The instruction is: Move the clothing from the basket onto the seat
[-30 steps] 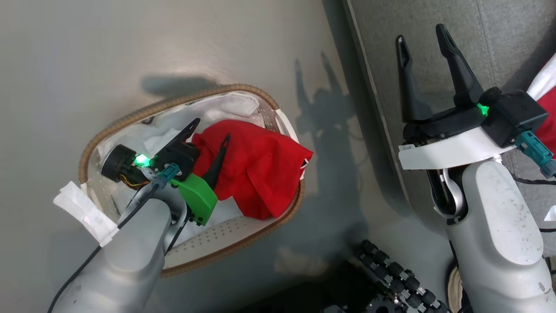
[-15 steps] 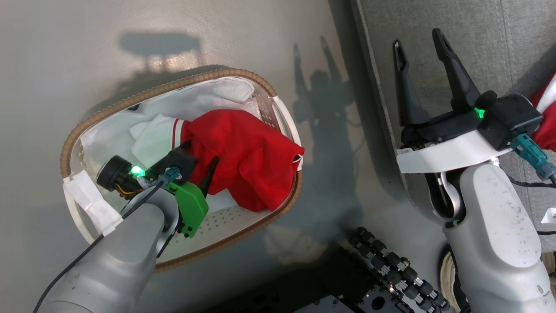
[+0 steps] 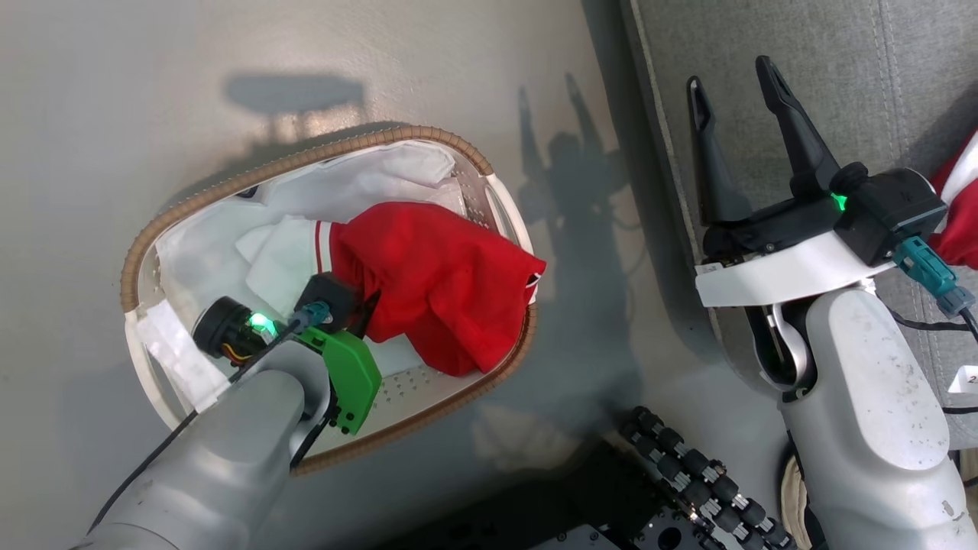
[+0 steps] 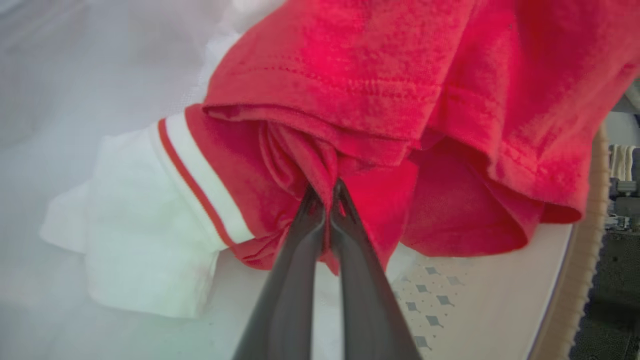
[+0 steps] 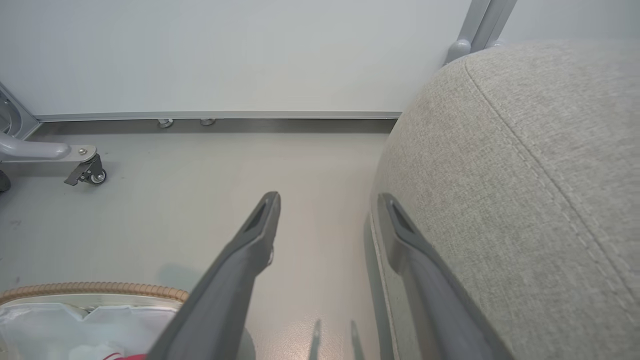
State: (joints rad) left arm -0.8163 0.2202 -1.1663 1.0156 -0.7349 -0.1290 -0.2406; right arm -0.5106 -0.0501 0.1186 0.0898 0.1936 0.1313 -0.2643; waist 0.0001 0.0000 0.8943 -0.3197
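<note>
The left gripper (image 3: pixel 365 304) reaches down into the basket (image 3: pixel 306 159), which stands on the pale floor (image 3: pixel 153 76). In the left wrist view its two dark fingers (image 4: pixel 290 280) are pressed together, with a bunched fold of the red garment (image 4: pixel 350 75) pinched between their tips. The red garment (image 3: pixel 443 283) lies in the half of the basket nearer the seat (image 3: pixel 840 61), and one edge drapes over the brown woven rim on that side. Its white sleeve (image 3: pixel 286 256), edged with a thin red stripe, spreads flat on the white cloth liner (image 3: pixel 359 179) just beside the pinch. The perforated basket wall (image 4: pixel 475 300) is bare below the cloth.

The right gripper (image 3: pixel 728 75) hangs over the edge of the grey upholstered seat, well apart from the basket. Its fingers (image 3: pixel 795 137) stand wide apart and hold nothing. In the right wrist view that gripper (image 5: pixel 329 200) points towards a pale wall (image 5: pixel 250 50), with the seat's rounded corner (image 5: pixel 525 175) to one side and the basket rim (image 5: pixel 100 288) low in the corner.

A second red garment (image 3: pixel 964 206) with a broad white stripe already lies on the seat, at the picture's right edge behind the right wrist.
</note>
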